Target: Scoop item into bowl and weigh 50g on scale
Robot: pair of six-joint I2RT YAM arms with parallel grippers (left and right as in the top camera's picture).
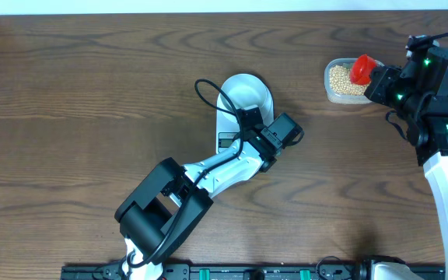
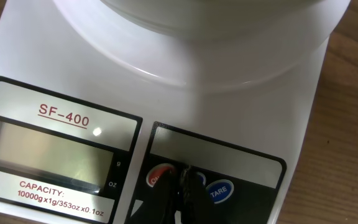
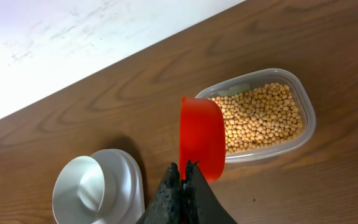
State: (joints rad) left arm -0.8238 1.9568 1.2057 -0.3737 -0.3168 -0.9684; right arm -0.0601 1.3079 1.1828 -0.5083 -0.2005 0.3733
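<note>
The white scale (image 2: 272,106) lies at mid-table with the pale bowl (image 1: 245,92) standing empty on it. My left gripper (image 2: 183,177) is shut, and its tips rest on the scale's button panel between the red button (image 2: 157,176) and the blue TARE button (image 2: 220,190). The display (image 2: 48,149) reads blank. Tan beans (image 3: 260,115) fill a clear tub (image 1: 334,92) at the far right. My right gripper (image 3: 183,169) is shut on the handle of a red scoop (image 3: 201,134), held tilted over the tub's far-right part. The scoop's inside is hidden.
The left arm (image 1: 208,175) stretches from the front edge over the scale's near end. The right arm (image 1: 434,85) stands beside the tub at the right edge. Bare brown wood lies between scale and tub, and a white wall (image 3: 73,37) backs the table.
</note>
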